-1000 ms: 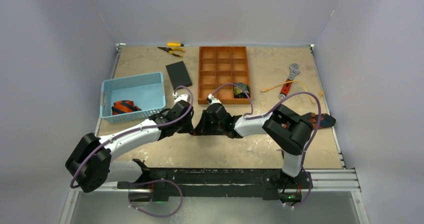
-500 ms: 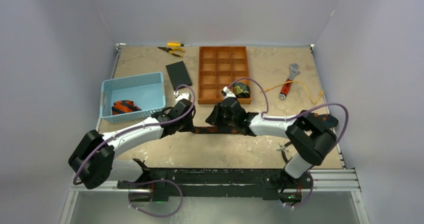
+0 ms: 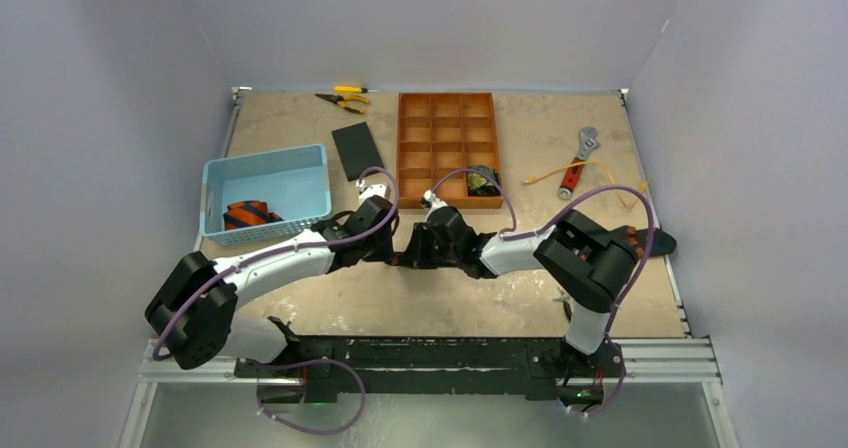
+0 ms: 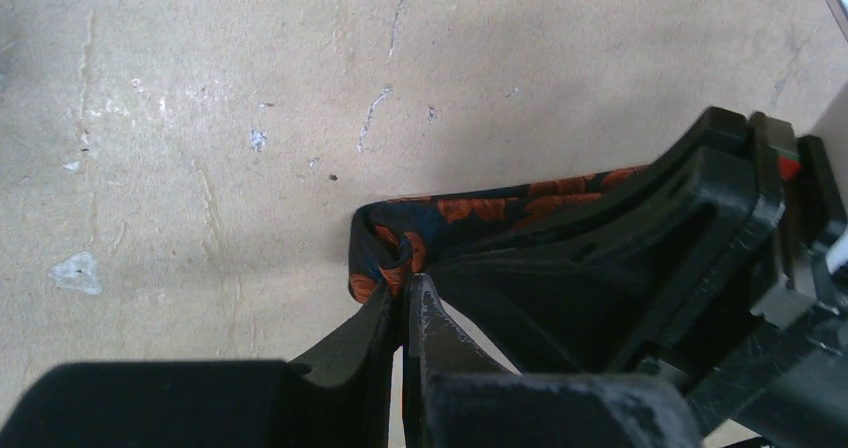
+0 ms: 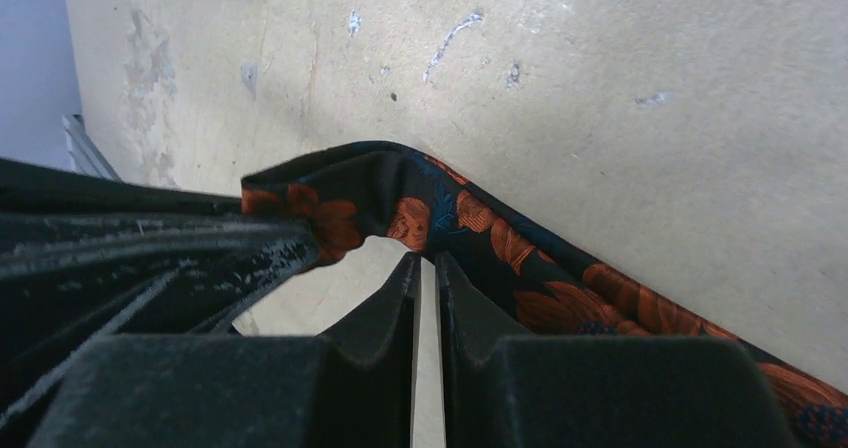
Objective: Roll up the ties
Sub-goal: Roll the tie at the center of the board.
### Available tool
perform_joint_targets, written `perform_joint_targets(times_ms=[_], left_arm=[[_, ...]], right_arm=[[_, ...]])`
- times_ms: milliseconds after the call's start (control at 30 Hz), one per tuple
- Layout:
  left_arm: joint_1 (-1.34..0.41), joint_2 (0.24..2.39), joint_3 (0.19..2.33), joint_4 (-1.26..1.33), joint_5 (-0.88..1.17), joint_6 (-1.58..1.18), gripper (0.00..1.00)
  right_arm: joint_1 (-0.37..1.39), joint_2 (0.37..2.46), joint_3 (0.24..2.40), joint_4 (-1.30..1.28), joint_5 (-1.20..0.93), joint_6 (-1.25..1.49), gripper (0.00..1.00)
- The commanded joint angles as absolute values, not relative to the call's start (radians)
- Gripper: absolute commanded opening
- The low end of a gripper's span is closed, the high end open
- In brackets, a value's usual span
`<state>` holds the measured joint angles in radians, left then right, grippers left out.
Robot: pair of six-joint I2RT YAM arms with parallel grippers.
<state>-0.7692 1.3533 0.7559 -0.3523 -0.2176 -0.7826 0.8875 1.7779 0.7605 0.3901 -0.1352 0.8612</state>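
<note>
A scuffed tan table [image 3: 300, 128] with pale scratches sits between plain white walls [image 3: 120, 58]. At its middle the two arms meet over a dark floral tie [image 4: 480, 208], woven with orange blossoms, which lies flat and runs off to the right. The left gripper [image 4: 407, 290] has its black fingers pressed together, pinching the tie's folded end. The right gripper [image 5: 427, 264] has its fingers drawn almost closed, with the tips at the fabric's raised edge; whether they grip it cannot be told. A striped tie [image 3: 250, 213] lies in a blue basket [image 3: 265, 154]. A rolled tie [image 3: 483, 179] sits in an orange tray [image 3: 399, 148].
</note>
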Motion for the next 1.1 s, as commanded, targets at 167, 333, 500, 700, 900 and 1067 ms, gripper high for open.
perform_joint_targets(times_ms=[167,333,500,700,900,1067], left_arm=[[-0.793,1.364,0.789,-0.316,-0.226,-0.786,0.00],[-0.796,1.387,0.792,-0.303,-0.229,-0.777,0.00],[-0.795,1.425,0.804,-0.293,-0.240,-0.761,0.00],[-0.800,1.479,0.831,-0.292,-0.255,-0.746,0.00],[-0.808,1.540,0.873,-0.297,-0.262,-0.733,0.00],[-0.822,1.573,0.896,-0.301,-0.248,-0.727,0.05]], right_arm=[[0.884,1.854,0.833,0.478,-0.164,0.923,0.11],[0.887,1.843,0.828,0.448,-0.143,0.920,0.10],[0.887,1.724,0.761,0.355,-0.058,0.866,0.13],[0.887,1.615,0.686,0.296,-0.005,0.827,0.24],[0.885,1.498,0.597,0.259,0.036,0.812,0.30],[0.885,1.383,0.556,0.187,0.078,0.811,0.32]])
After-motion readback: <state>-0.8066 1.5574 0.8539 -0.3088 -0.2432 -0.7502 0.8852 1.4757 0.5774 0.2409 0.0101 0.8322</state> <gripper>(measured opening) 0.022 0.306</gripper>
